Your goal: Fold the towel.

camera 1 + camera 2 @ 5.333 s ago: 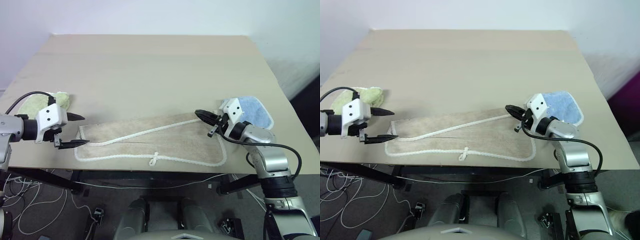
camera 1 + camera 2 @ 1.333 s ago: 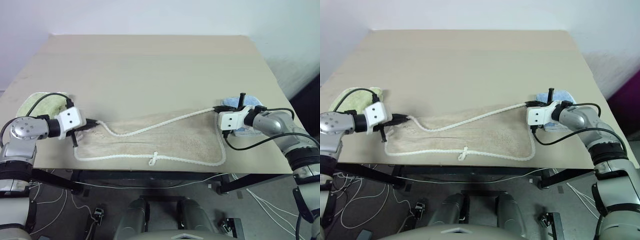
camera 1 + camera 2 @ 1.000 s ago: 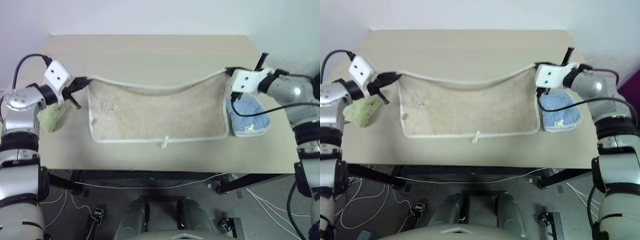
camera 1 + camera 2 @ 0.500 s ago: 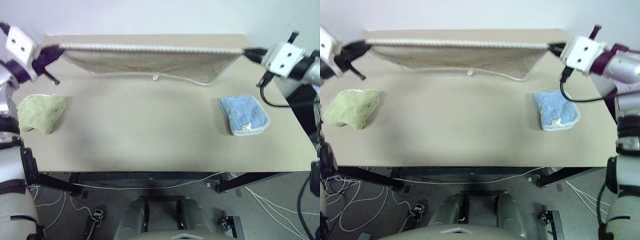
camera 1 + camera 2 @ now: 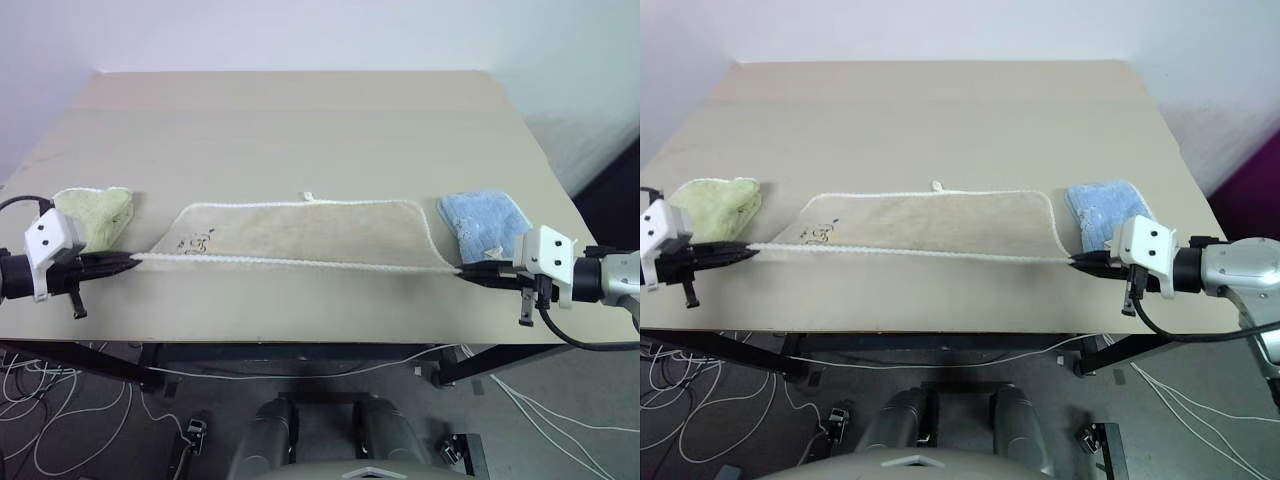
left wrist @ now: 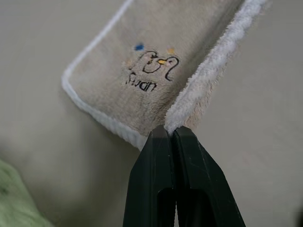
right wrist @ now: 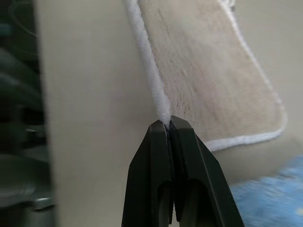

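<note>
The beige towel (image 5: pixel 300 230) with white corded edging lies stretched across the near part of the table, its far edge flat on the top with a small white loop (image 5: pixel 309 196) at the middle. Its near edge is pulled taut between both grippers. My left gripper (image 5: pixel 133 259) is shut on the towel's near left corner; the left wrist view shows the edging (image 6: pixel 208 75) pinched at the fingertips beside a small embroidered duck. My right gripper (image 5: pixel 462 271) is shut on the near right corner, with the white edging (image 7: pixel 147 71) running away from its tips.
A light-green fuzzy cloth (image 5: pixel 92 213) lies at the table's left, just beyond my left gripper. A light-blue cloth (image 5: pixel 484 222) lies at the right, close to my right gripper. The tan table (image 5: pixel 300 120) stretches bare behind the towel; its front edge runs just below both grippers.
Both grippers came back and down from the table's far edge to its near edge, laying the towel down flat and drawing its held edge taut. Both stayed shut on the corners.
</note>
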You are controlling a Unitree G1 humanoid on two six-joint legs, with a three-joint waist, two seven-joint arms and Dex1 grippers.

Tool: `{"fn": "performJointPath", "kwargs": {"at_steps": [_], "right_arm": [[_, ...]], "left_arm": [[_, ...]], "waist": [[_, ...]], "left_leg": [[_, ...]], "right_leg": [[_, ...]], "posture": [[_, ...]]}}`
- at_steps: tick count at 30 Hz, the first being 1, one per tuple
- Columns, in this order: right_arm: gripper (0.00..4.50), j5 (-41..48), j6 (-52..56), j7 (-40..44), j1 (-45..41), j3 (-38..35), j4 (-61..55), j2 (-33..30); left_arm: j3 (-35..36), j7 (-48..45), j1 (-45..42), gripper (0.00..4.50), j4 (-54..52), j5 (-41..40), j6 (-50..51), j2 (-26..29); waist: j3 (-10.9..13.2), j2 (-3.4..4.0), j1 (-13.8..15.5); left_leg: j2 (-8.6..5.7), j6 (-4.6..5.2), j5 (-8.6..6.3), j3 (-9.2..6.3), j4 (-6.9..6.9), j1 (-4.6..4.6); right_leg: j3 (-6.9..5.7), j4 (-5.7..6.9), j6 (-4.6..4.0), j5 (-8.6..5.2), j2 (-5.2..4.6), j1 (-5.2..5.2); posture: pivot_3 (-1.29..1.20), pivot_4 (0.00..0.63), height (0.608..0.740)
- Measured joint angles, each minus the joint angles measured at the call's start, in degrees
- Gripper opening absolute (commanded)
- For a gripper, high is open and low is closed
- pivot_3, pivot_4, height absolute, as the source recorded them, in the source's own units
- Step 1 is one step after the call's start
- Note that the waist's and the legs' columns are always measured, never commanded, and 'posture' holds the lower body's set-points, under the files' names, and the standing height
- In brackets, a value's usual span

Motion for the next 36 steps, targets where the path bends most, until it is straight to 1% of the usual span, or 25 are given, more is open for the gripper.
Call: {"fn": "performJointPath", "kwargs": {"at_steps": [2, 4, 7, 8, 11, 14, 15, 19, 23, 26, 33, 34, 35, 36], "right_arm": [[0.03, 1.3, 2.6, 1.7, 3.3, -1.6, -2.5, -0.8], [0.03, 1.7, 3.7, 2.5, 4.3, -2.6, -3.6, -0.8], [0.03, 1.3, 3.9, 2.6, 2.3, -2.5, -3.5, -0.8], [0.03, 0.7, 3.6, 2.4, 0.0, -1.9, -2.8, -0.8], [0.03, -3.2, 1.0, 1.6, -10.4, 2.6, 2.5, 0.0], [0.03, -8.2, -2.5, 0.5, -19.9, 7.7, 9.4, 2.9], [0.03, -10.9, -4.6, 0.0, -23.8, 10.5, 13.6, 4.6], [0.03, -19.0, -11.6, -1.8, -33.2, 17.0, 27.4, 9.7], [0.03, -24.7, -18.1, -4.4, -39.1, 20.3, 38.5, 13.5], [0.03, -27.9, -22.4, -6.3, -41.7, 22.1, 45.0, 16.1], [0.03, -31.2, -28.1, -8.6, -44.2, 23.3, 53.5, 18.9], [0.01, -31.6, -28.6, -8.9, -44.7, 23.3, 54.5, 19.3], [0.21, -31.7, -28.8, -9.0, -45.0, 23.3, 55.2, 19.6], [0.44, -31.8, -29.1, -9.2, -45.2, 23.3, 55.8, 19.8]], "left_arm": [[1.6, -0.8, 3.7, 0.0, -2.5, -0.9, 1.6, 0.4], [2.5, -0.9, 5.4, 0.0, -3.9, -1.3, 2.9, 0.5], [2.6, -0.4, 5.8, 0.0, -4.8, -1.4, 3.4, 0.5], [2.5, 0.1, 5.1, 0.0, -4.7, -1.1, 3.3, 0.4], [0.6, 4.3, -2.4, 0.0, -1.9, 1.4, 2.0, -1.2], [-3.0, 9.5, -10.7, 0.0, 3.2, 6.1, -1.4, -3.2], [-4.7, 11.3, -14.0, 0.0, 6.3, 8.1, -3.2, -4.5], [-10.0, 15.7, -22.5, 0.0, 15.7, 14.0, -8.7, -8.3], [-13.9, 19.5, -28.1, 0.0, 23.2, 18.8, -13.6, -10.2], [-16.4, 22.9, -31.4, 0.0, 28.5, 22.4, -16.4, -11.8], [-20.1, 25.1, -33.2, 0.0, 35.3, 26.9, -20.9, -13.3], [-20.2, 25.3, -33.4, 0.23, 36.0, 27.1, -21.1, -13.6], [-20.2, 25.4, -33.6, 0.48, 36.5, 27.2, -21.1, -13.8], [-20.3, 25.6, -33.8, 0.61, 37.1, 27.3, -21.1, -13.9]], "waist": [[0.0, 0.0, 0.4], [0.0, 0.0, 0.7], [0.0, 0.0, 0.9], [0.0, 0.0, 1.0], [0.0, -0.01, 1.1], [0.0, -0.01, 1.0], [0.0, -0.01, 1.0], [0.0, -0.01, 0.8], [0.0, -0.01, 0.7], [0.0, -0.01, 0.7], [0.0, -0.01, 0.7], [0.0, -0.01, 0.7], [0.0, -0.01, 0.7], [0.0, -0.01, 0.7]], "left_leg": [[0.0, 0.0, 0.0, 0.01, 0.01, 0.02], [0.01, 0.0, 0.0, 0.01, 0.02, 0.03], [0.01, 0.0, 0.0, 0.04, 0.02, 0.04], [0.01, -0.01, -0.01, 0.05, 0.03, 0.04], [0.0, -0.01, 0.0, 0.03, 0.06, 0.06], [-0.05, -0.01, 0.0, 0.06, 0.04, 0.01], [-0.06, -0.01, 0.0, 0.07, 0.04, 0.0], [-0.08, -0.02, 0.01, 0.1, 0.04, -0.1], [-0.09, -0.02, 0.02, 0.11, 0.05, -0.12], [-0.1, -0.02, 0.02, 0.11, 0.06, -0.12], [-0.11, -0.02, 0.03, 0.1, 0.06, -0.12], [-0.11, -0.02, 0.03, 0.1, 0.07, -0.12], [-0.11, -0.02, 0.03, 0.1, 0.07, -0.12], [-0.11, -0.02, 0.03, 0.09, 0.07, -0.12]], "right_leg": [[0.0, 0.0, 0.0, 0.0, -0.02, 0.02], [0.0, 0.0, 0.0, 0.0, -0.01, 0.03], [0.0, -0.01, 0.0, 0.0, -0.04, 0.04], [0.0, -0.01, 0.0, 0.01, -0.05, 0.04], [-0.06, -0.01, 0.0, 0.01, -0.04, 0.07], [-0.06, -0.02, 0.01, 0.02, -0.01, -0.03], [-0.05, -0.02, 0.01, 0.02, 0.03, -0.06], [-0.05, 0.09, 0.01, 0.02, 0.12, -0.21], [-0.04, 0.12, 0.02, 0.02, 0.14, -0.25], [-0.04, 0.13, 0.02, 0.02, 0.15, -0.24], [-0.04, 0.17, 0.02, 0.02, 0.17, -0.26], [-0.04, 0.18, 0.02, 0.02, 0.16, -0.26], [-0.04, 0.17, 0.02, 0.02, 0.16, -0.26], [-0.04, 0.18, 0.02, 0.02, 0.17, -0.26]], "posture": [[0.0, 0.15, 0.74], [0.0, 0.15, 0.74], [0.0, 0.15, 0.74], [0.0, 0.15, 0.74], [0.0, 0.15, 0.74], [0.0, 0.15, 0.74], [0.0, 0.15, 0.74], [0.0, 0.15, 0.74], [0.0, 0.15, 0.74], [0.0, 0.15, 0.74], [0.0, 0.15, 0.74], [0.0, 0.15, 0.74], [0.0, 0.15, 0.74], [0.0, 0.15, 0.74]]}}
